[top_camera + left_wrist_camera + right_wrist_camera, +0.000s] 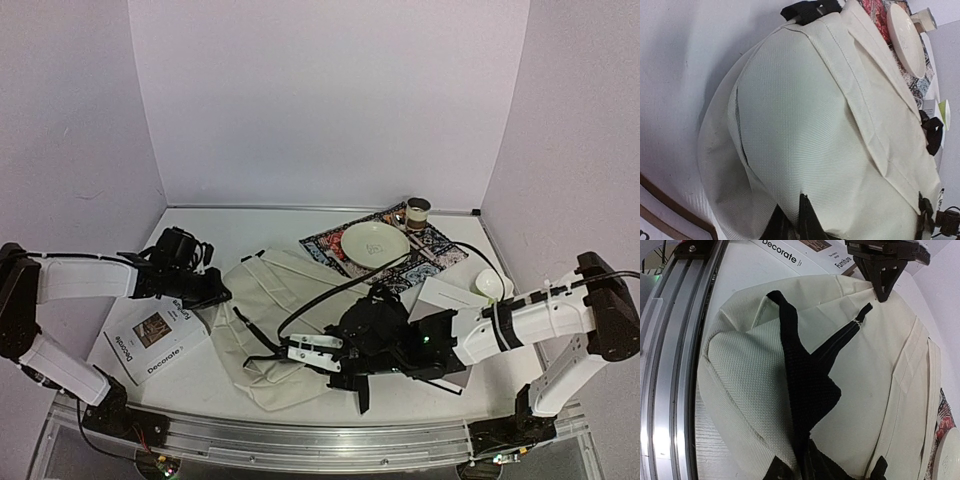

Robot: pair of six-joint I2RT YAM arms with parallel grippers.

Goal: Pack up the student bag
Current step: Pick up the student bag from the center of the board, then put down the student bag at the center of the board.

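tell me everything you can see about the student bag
The student bag is a large cream backpack of woven fabric with black zipper trim and dark webbing straps. It lies flat and limp on the white table, between a booklet and a patterned mat. The left tool pinches its edge; the right tool is closed on a black strap.

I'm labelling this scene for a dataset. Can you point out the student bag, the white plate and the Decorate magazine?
student bag point(262, 290): top external view, on its cream fabric panel.
white plate point(375, 243): top external view, on its bare centre.
Decorate magazine point(150, 345): top external view, on the front cover.
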